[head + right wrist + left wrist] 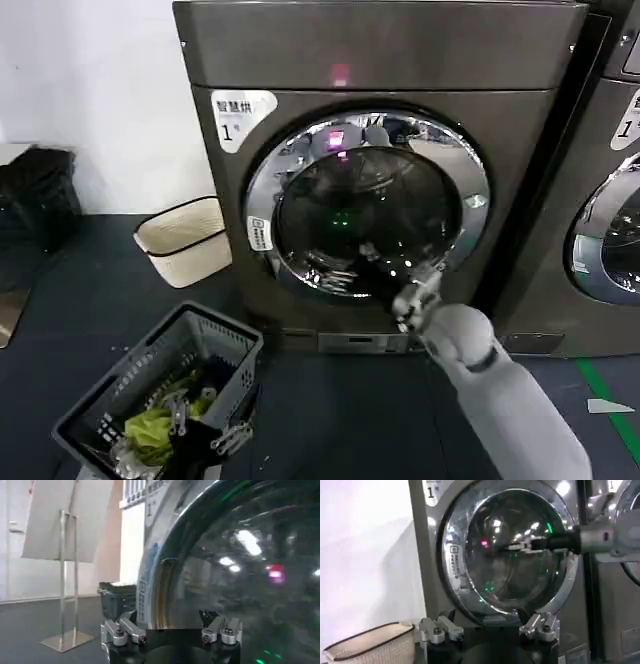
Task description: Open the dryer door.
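**Right gripper at the closed dryer door**

The dryer [380, 60] stands against the far wall, its dryer door [366, 205] shut flush. The right gripper [405, 290] reaches its lower glass, fingers spread, grasping nothing. The left gripper [490, 629] hangs released, well back. A cream basket [185, 240] sits left; a grey basket [215, 345] near-left holds green cloth [150, 430].
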Motion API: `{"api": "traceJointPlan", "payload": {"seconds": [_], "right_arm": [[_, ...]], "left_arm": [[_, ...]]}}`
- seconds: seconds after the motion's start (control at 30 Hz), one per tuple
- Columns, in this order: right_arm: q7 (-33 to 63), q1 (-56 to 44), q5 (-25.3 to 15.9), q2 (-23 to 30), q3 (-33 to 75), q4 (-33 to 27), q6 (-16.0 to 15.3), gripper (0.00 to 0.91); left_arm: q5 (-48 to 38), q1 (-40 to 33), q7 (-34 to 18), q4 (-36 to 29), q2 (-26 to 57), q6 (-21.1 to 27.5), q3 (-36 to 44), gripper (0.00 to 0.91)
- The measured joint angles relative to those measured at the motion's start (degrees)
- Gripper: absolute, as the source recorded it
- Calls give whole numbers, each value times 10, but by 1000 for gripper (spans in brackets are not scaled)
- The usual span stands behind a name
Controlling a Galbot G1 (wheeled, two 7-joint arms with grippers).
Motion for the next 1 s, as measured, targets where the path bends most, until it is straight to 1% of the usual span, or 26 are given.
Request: {"api": "traceJointPlan", "payload": {"seconds": [0.07, 0.2, 0.37, 0.77, 1.0], "right_arm": [[-4, 11, -11, 10, -10, -15, 12, 907], [-2, 31, -12, 29, -27, -45, 14, 907], [-1, 49, -12, 39, -44, -74, 19, 907], [-4, 69, -12, 57, -53, -119, 33, 907], [-18, 84, -8, 62, -61, -142, 33, 907]], "left_arm": [[0, 1, 0, 0, 0, 0, 1, 907], [4, 4, 1, -7, 2, 3, 1, 907], [4, 6, 1, -15, 2, 7, 3, 907], [3, 9, -1, -18, 2, 6, 4, 907], [2, 8, -2, -17, 1, 7, 4, 907]]}}
